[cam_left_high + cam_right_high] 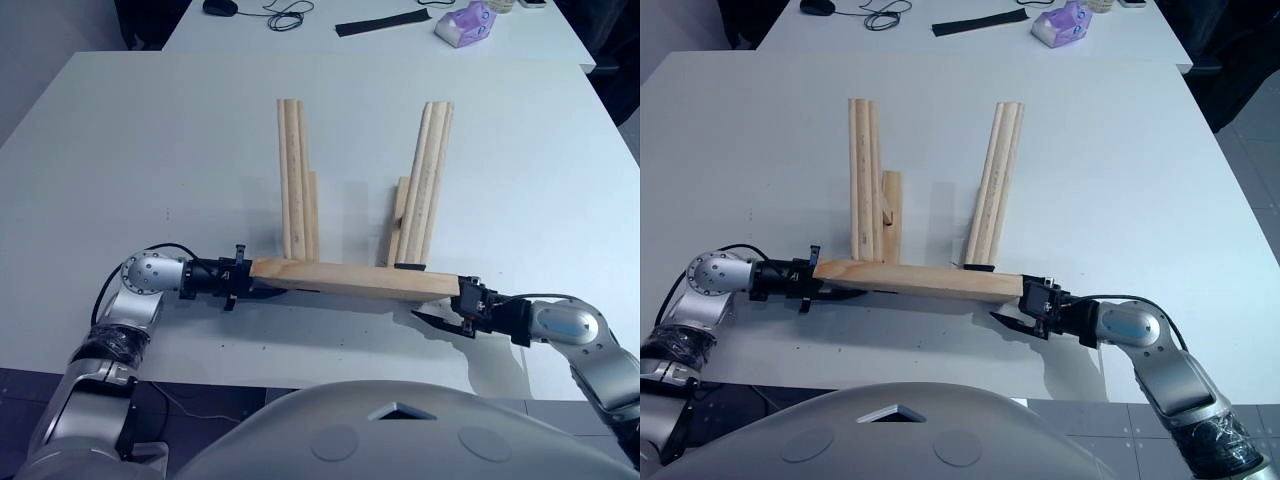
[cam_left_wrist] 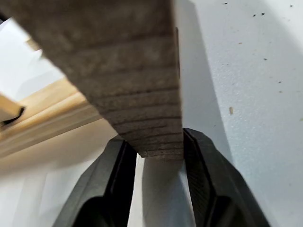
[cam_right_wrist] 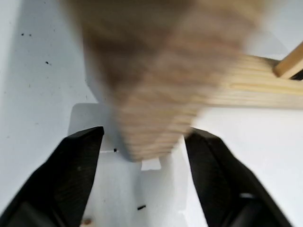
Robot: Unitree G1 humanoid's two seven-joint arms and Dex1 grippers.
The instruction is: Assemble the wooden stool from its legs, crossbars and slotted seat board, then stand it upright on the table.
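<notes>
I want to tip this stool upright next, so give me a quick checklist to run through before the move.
1. Left gripper clamped on the seat board: its fingers press both faces of the board's end: ok.
2. Right gripper clamped on the other end: its fingers stand apart from the wood: not ok.
3. Left legs and right legs meet the board: ok.
4. Joints firm enough to tip: cannot tell.
5. Stool upright: it lies on its side on the table, legs pointing away from the robot: not ok.
</notes>
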